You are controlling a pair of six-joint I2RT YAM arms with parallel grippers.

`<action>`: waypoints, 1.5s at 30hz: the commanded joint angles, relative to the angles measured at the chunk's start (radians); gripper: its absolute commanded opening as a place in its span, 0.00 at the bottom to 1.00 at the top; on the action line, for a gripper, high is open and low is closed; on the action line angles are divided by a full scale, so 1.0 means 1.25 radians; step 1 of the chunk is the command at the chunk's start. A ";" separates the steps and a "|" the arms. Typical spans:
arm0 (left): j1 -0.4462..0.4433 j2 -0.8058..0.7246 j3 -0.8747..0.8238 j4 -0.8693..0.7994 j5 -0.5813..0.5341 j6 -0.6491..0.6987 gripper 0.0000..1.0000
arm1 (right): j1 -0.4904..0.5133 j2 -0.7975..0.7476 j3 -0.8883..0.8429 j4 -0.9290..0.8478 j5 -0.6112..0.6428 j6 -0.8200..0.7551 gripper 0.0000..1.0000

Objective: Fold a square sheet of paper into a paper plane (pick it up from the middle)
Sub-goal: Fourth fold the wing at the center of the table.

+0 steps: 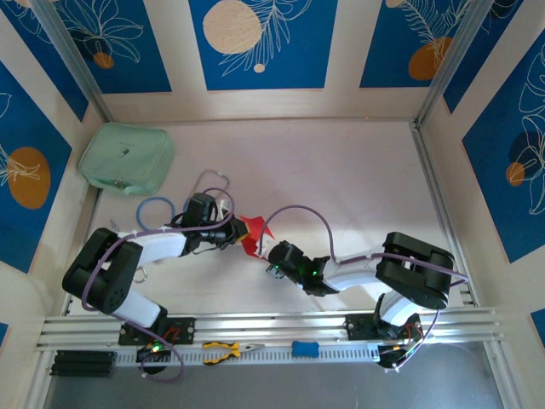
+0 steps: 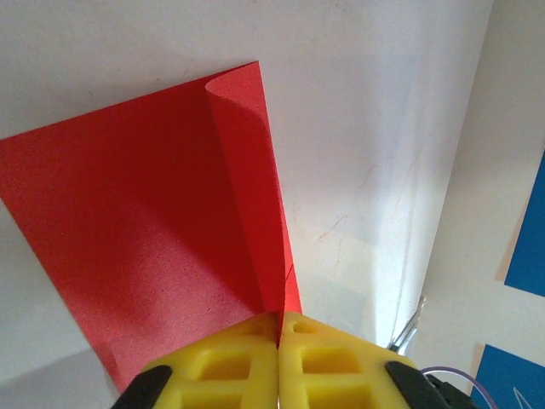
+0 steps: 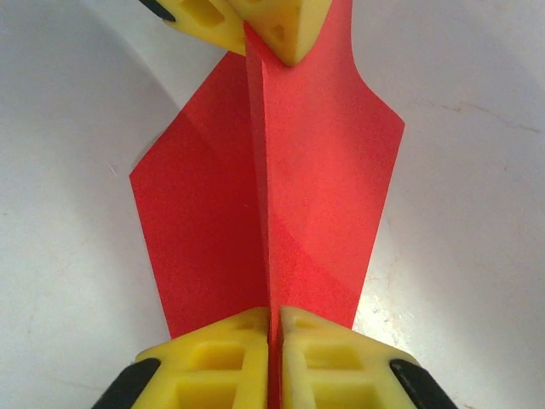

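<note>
The square sheet of paper [image 1: 255,231] is bright red and folded along a raised centre crease, held just above the table between the two arms. My left gripper [image 1: 238,233] is shut on one end of that crease; in the left wrist view its yellow fingers [image 2: 230,362] pinch the fold while the paper [image 2: 145,221] spreads left. My right gripper [image 1: 266,251] is slightly open around the opposite end. The right wrist view has the crease running from my right gripper [image 3: 274,315] up to the left gripper's fingertips [image 3: 285,30], with both flaps of the paper [image 3: 328,170] sloping down.
A mint-green pouch [image 1: 128,158] lies at the back left, with a blue ring [image 1: 156,210] and a thin wire loop [image 1: 213,180] near the left arm. Yellow-handled pliers [image 1: 223,350] and a small blue block [image 1: 305,348] rest on the near rail.
</note>
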 commanded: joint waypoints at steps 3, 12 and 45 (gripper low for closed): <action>-0.002 -0.014 0.023 -0.027 -0.018 0.015 0.12 | -0.004 0.008 0.015 -0.014 -0.025 0.038 0.12; -0.002 -0.015 0.024 -0.033 -0.020 0.017 0.07 | -0.009 -0.013 0.013 -0.011 -0.037 0.066 0.20; -0.003 -0.100 0.038 -0.155 -0.095 0.059 0.46 | -0.034 0.015 0.030 -0.056 -0.120 0.237 0.08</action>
